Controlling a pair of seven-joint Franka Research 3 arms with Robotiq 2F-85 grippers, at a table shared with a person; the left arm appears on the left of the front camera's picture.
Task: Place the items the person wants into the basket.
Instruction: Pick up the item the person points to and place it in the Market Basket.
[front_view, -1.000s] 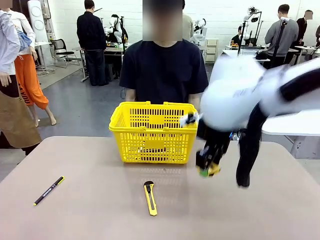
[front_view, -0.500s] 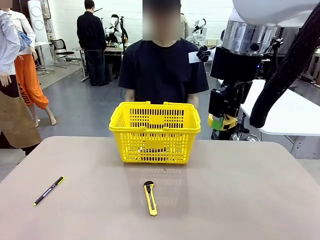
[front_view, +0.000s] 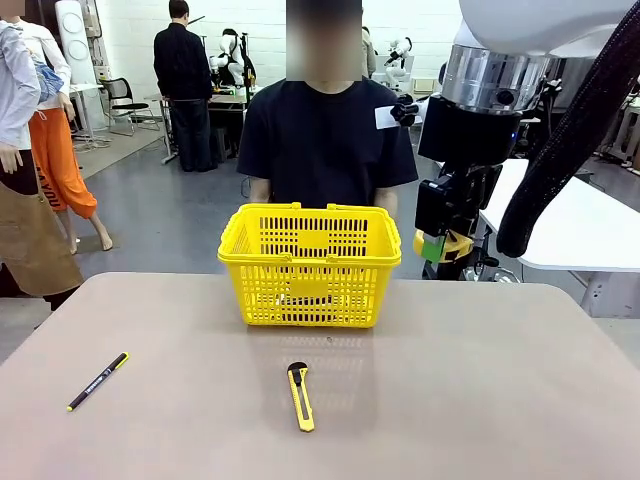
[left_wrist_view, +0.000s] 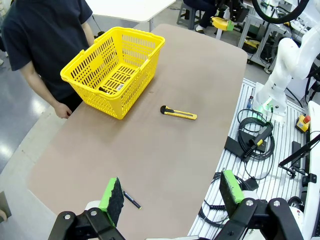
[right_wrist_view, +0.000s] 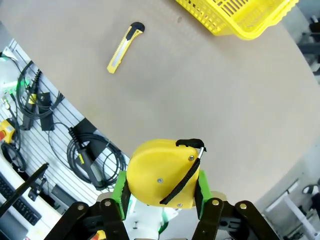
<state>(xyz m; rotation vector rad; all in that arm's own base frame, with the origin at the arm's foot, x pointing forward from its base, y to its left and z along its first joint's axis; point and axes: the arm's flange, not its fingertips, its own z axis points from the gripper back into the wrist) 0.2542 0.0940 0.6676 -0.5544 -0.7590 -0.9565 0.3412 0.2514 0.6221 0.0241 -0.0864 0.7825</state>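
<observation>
R gripper (right_wrist_view: 159, 200), squeezing the yellow tape measure (right_wrist_view: 160, 172) up beside the basket (front_view: 310, 262), should move over the basket, then let go; L gripper (left_wrist_view: 172, 195) hangs wide open.

The basket (front_view: 310, 265) is bright yellow moulded plastic with slotted walls and a slight sheen. The table (front_view: 450, 400) has a smooth, matt beige top. The tape measure (right_wrist_view: 161, 174) has a smooth, glossy yellow plastic shell with a black strap.
</observation>
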